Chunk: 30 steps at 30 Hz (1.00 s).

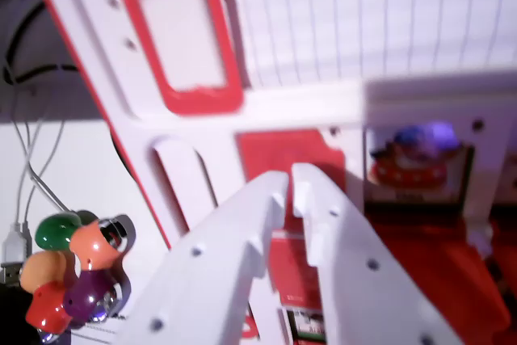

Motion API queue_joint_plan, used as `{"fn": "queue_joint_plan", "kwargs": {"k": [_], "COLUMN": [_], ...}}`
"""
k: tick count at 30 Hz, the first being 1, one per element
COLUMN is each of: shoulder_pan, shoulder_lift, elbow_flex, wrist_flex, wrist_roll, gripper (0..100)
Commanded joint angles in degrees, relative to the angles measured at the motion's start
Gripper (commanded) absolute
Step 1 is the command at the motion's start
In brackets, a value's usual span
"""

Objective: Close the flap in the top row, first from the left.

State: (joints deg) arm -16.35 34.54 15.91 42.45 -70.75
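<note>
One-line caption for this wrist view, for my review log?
White gripper, jaws nearly together, close above the red-and-white flap board; coloured bulbs at the wrist view's lower left.

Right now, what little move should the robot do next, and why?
Probably back away a little and leave the red flap. The gripper looks nearly shut, with its tips over the flap's middle, and the flap appears already closed on the white board. The picture is blurry, so go slowly.

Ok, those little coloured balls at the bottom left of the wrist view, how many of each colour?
Green ball: 1
Salmon ball: 1
Orange ball: 1
Purple ball: 1
Red ball: 1
Total: 5
</note>
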Motion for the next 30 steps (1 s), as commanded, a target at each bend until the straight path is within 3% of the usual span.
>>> {"fn": "queue_joint_plan", "kwargs": {"k": [1, 8, 21, 30], "shoulder_pan": [0.1, -0.6, -1.8, -0.5], "shoulder_lift": [3.7, 8.3, 27.7, 46.2], "elbow_flex": [-1.8, 2.8, 20.1, 34.9], "wrist_flex": [-3.2, -3.4, -6.7, 2.6], "wrist_roll": [-1.1, 0.0, 2.2, -4.7], "gripper": [0, 0, 0, 0]}}
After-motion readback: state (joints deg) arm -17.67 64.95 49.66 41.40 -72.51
